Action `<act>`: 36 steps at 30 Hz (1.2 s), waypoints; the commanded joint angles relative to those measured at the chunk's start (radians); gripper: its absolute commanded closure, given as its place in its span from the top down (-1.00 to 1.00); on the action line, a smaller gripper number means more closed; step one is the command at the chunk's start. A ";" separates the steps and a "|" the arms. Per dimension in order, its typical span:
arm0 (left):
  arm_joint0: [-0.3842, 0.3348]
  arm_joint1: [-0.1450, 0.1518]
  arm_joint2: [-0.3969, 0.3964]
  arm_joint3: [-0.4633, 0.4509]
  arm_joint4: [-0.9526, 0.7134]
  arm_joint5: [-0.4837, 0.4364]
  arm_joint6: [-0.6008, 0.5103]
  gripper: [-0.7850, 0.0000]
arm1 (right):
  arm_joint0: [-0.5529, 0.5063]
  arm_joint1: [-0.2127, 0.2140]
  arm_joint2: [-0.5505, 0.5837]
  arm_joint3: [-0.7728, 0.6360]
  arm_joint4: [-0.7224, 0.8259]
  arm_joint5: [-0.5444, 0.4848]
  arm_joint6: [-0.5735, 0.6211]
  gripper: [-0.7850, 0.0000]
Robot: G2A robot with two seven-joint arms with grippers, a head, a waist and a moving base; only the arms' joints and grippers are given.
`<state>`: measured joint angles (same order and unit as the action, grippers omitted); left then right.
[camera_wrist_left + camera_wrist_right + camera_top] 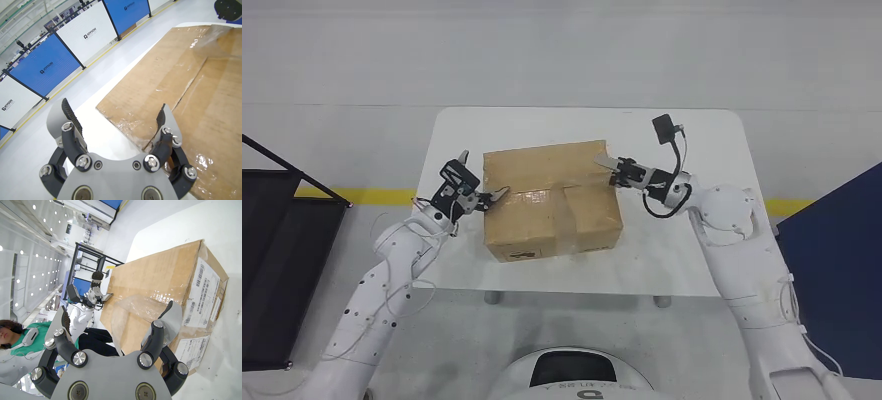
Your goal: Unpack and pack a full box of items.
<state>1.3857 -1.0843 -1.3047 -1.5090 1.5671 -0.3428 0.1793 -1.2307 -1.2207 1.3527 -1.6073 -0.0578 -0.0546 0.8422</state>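
Viewing from the top, we find the taped box (554, 200) on the bench (692, 250), left gripper (492, 193) and right gripper (604, 163) at opposite top edges. Left wrist: fingers wide, straddling the edge by the seam (189, 89). Right wrist: fingers wide over loose tape (136, 304), plus end labels (206, 285). We advise pinching that tape, peeling slowly.

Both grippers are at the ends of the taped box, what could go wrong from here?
Glossy, partly loose tape covers the box top, so the open left gripper and right gripper could slip on it or snag it instead of lifting a flap. Nothing pins the box down; a one-sided pull might slide it across the table.
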 commanded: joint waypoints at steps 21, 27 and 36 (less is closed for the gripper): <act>-0.016 -0.004 -0.006 -0.006 0.005 0.001 -0.017 1.00 | 0.093 -0.004 -0.062 0.213 0.173 -0.004 0.053 1.00; -0.016 -0.004 -0.014 -0.020 -0.001 0.002 -0.024 1.00 | 0.097 -0.003 -0.070 0.225 0.200 -0.001 0.060 1.00; -0.002 -0.005 -0.003 -0.086 0.009 0.002 -0.012 1.00 | 0.102 -0.003 -0.076 0.231 0.209 0.012 0.069 1.00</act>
<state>1.3767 -1.0886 -1.3115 -1.5597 1.5745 -0.3394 0.1627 -1.1286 -1.2235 1.2770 -1.3761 0.1515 -0.0429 0.9108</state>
